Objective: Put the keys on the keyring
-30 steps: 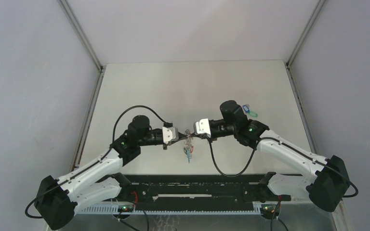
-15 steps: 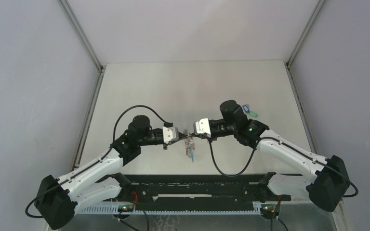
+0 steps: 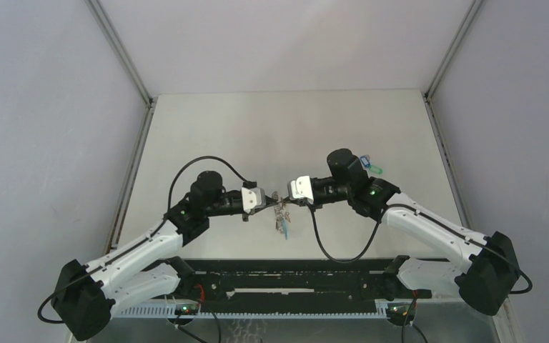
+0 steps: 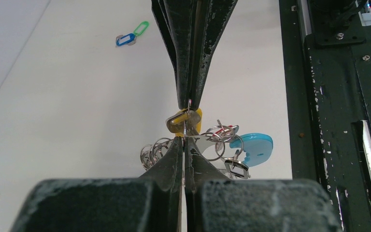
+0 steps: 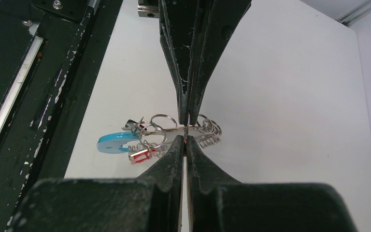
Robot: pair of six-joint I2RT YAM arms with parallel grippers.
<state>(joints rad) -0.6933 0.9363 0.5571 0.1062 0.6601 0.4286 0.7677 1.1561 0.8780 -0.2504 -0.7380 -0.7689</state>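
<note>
My two grippers meet tip to tip above the table's near middle. My left gripper (image 3: 271, 199) (image 4: 184, 141) is shut on a thin metal part of the keyring (image 3: 282, 218) (image 4: 217, 140). Its rings, cyan piece (image 4: 253, 147) (image 5: 113, 143) and red tag (image 5: 142, 155) hang beside the tips. My right gripper (image 3: 287, 198) (image 5: 185, 138) is shut on the yellow-orange key (image 4: 187, 121), held against the keyring. In the right wrist view that key is only an orange glint between the fingers. The blue key (image 4: 125, 39) (image 3: 364, 160) and green key (image 4: 142, 27) (image 3: 376, 170) lie joined on the table behind the right arm.
The white table (image 3: 257, 128) has grey walls on three sides. A black rail (image 3: 286, 275) (image 4: 328, 96) (image 5: 29, 72) runs along the near edge, close below the hanging keyring.
The hanging bundle has swung slightly, its cyan piece now a little higher and to the right. Both arms have barely moved and both grips hold.
</note>
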